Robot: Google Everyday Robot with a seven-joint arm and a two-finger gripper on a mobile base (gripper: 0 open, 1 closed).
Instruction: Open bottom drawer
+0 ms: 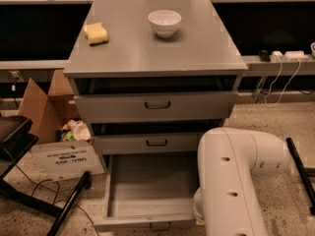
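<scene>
The bottom drawer (pixel 147 188) of the grey cabinet is pulled far out, showing its bare grey tray. Its front panel (pixel 142 223) lies at the lower edge of the view, with the small dark handle (pixel 160 226) just showing. The middle drawer (pixel 156 142) and top drawer (pixel 157 105) above it stand slightly out. My white arm (pixel 236 181) fills the lower right, beside the open drawer's right side. The gripper is mostly hidden behind the arm, just peeking out at its left edge.
A white bowl (pixel 164 22) and a yellow sponge (pixel 95 33) sit on the cabinet top (pixel 157 48). A cardboard box (pixel 51 127) with rubbish stands at the left. A black chair base (pixel 29 191) is at lower left, a black leg (pixel 300 173) at right.
</scene>
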